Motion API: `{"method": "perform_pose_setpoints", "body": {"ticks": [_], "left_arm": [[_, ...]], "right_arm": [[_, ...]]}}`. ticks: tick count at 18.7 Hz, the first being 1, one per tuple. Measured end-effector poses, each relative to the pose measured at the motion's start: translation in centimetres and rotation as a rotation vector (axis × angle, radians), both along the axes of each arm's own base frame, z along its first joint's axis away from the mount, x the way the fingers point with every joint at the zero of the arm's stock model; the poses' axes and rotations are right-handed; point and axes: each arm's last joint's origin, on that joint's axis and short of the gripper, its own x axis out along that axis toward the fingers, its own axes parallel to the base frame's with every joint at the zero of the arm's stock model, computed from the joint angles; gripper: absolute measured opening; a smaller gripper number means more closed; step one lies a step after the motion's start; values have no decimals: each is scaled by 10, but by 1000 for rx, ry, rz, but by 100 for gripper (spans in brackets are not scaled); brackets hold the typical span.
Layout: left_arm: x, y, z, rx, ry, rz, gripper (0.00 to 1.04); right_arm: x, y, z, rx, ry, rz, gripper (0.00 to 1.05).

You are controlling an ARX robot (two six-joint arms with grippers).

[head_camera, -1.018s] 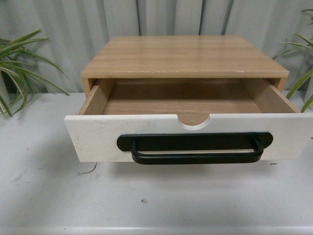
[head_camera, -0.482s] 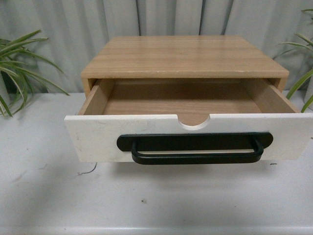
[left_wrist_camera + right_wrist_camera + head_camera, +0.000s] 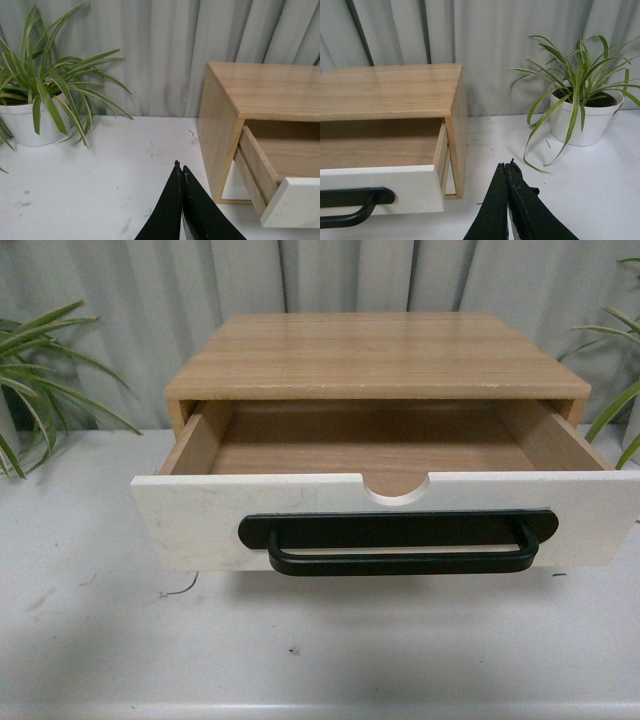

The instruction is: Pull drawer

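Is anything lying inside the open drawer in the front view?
No. The drawer stands pulled out and its wooden floor is bare from wall to wall.

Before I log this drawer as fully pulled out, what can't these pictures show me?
- Rear of the white-fronted wooden drawer: front view, hidden under the wooden cabinet top.
- Black bar handle: right wrist view, cut off by the edge.
- Both arms: outside the front view.

Drawer right end cut by frame edge; plants cropped.
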Motion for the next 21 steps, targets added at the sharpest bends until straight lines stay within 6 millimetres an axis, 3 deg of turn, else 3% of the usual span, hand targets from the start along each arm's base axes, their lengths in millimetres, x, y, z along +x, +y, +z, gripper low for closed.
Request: {"method": "perform_pose_setpoints", "body": {"ticks": [9, 21], "left_arm": [[-21, 0, -17, 0, -13, 0, 2], [-39, 0, -16, 0, -19, 1, 2]], "right_arm": [[-17, 0, -13, 0, -6, 0, 2], [-39, 0, -24, 0, 13, 0, 2]]}}
